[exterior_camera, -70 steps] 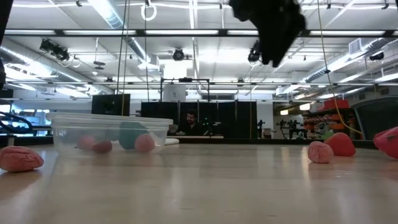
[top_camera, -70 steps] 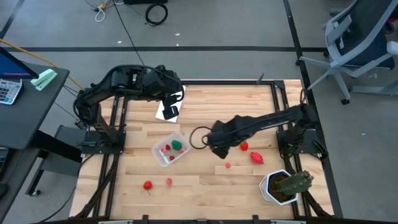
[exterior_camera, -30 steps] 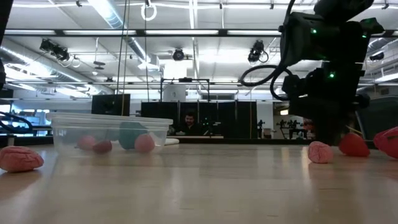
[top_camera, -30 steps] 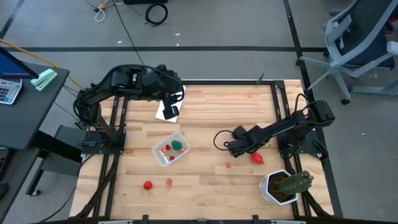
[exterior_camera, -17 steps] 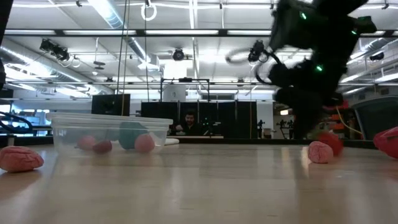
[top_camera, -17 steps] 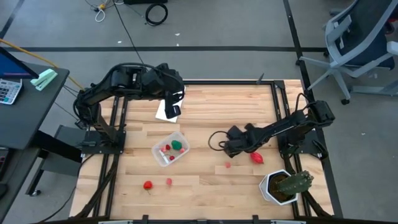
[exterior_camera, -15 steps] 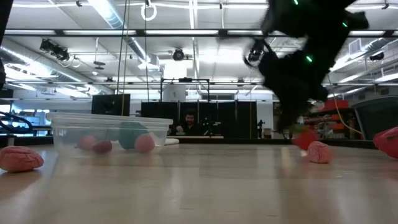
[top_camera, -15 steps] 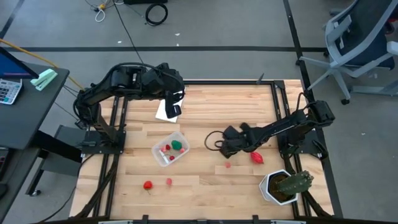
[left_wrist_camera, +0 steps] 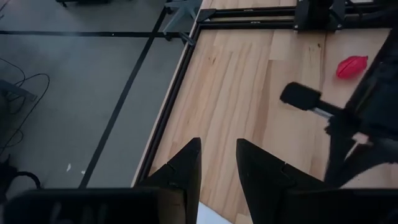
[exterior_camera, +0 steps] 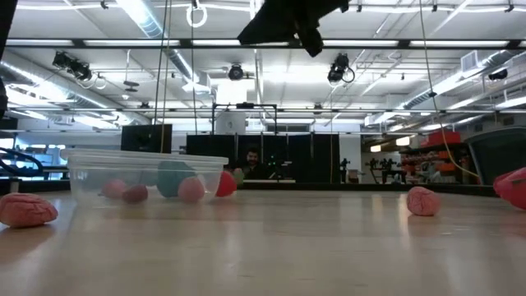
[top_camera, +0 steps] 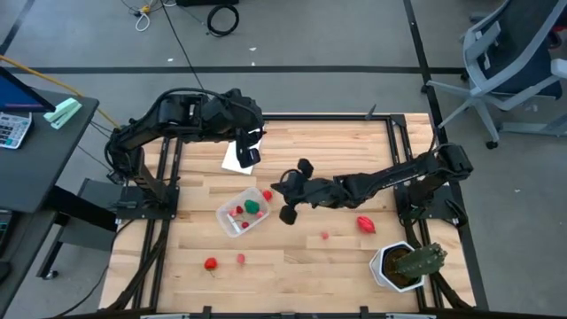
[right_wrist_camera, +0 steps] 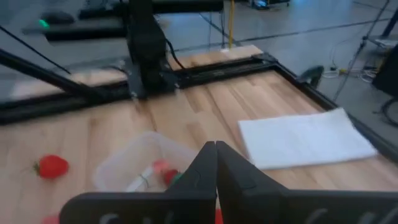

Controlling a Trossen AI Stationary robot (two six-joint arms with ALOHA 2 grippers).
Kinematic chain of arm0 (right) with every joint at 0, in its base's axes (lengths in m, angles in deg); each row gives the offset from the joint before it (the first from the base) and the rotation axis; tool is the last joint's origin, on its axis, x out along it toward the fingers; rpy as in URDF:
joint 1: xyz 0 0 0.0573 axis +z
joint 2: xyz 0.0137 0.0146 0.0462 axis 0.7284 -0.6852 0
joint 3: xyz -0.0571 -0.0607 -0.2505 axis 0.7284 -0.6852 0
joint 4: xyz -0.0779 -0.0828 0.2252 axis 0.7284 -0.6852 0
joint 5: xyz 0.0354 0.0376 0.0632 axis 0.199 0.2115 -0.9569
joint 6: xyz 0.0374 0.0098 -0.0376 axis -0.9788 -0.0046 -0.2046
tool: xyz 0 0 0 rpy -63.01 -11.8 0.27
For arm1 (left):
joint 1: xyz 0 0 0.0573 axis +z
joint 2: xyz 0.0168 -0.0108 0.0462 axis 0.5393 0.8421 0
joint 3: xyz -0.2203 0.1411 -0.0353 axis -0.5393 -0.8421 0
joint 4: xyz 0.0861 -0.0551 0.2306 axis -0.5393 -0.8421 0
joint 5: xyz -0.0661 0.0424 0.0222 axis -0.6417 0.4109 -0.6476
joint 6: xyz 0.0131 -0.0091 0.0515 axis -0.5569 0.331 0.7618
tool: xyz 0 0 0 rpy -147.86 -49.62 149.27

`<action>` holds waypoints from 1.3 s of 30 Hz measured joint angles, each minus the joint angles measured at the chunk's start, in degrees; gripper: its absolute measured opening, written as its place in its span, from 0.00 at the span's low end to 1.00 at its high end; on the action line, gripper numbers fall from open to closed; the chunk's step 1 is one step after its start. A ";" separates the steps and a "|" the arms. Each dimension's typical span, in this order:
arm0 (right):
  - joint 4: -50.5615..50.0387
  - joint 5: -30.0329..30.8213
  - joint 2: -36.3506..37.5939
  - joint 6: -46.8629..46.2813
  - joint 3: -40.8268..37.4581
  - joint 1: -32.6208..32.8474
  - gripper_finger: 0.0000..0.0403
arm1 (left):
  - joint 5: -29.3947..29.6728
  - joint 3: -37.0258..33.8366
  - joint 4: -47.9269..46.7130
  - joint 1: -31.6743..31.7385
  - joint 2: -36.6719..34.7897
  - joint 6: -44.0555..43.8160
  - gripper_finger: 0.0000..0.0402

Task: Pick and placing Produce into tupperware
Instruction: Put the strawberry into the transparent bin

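Two arms: both reach over the wooden table [top_camera: 337, 151], one from each side.
Right gripper [top_camera: 285, 190]: at mid-frame in the high view, just right of the tupperware and high above the tabletop. In its wrist view [right_wrist_camera: 216, 149] the fingertips meet with only a thin line between them, so it is closed. No piece can be seen in its hold.
Left gripper [top_camera: 248, 146]: upper left of the table, over the white panel [top_camera: 232, 158]. Its fingers [left_wrist_camera: 186, 163] are a little apart with nothing between them.
Tupperware [top_camera: 229, 218]: left of centre on the table, upright and lidless.
Inside it: one round green piece [top_camera: 253, 206] and small red pieces [top_camera: 236, 213].
Nearest loose produce: a red piece [top_camera: 267, 195] just outside the box's right edge. The low view shows it [exterior_camera: 224, 182] low beside the clear wall [exterior_camera: 148, 174].
Other loose produce: a red pepper-like piece [top_camera: 365, 224] and a small pink piece [top_camera: 325, 236] at right of centre. A red piece [top_camera: 211, 263] and a pink one [top_camera: 240, 259] lie at lower left.
Bystander: a cactus in a white pot [top_camera: 400, 266] stands at the lower right corner.
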 joint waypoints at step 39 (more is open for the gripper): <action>3.43 -22.52 -14.63 28.35 0.10 -15.92 0.60 | 0.00 0.04 -0.44 0.00 0.00 -0.40 0.27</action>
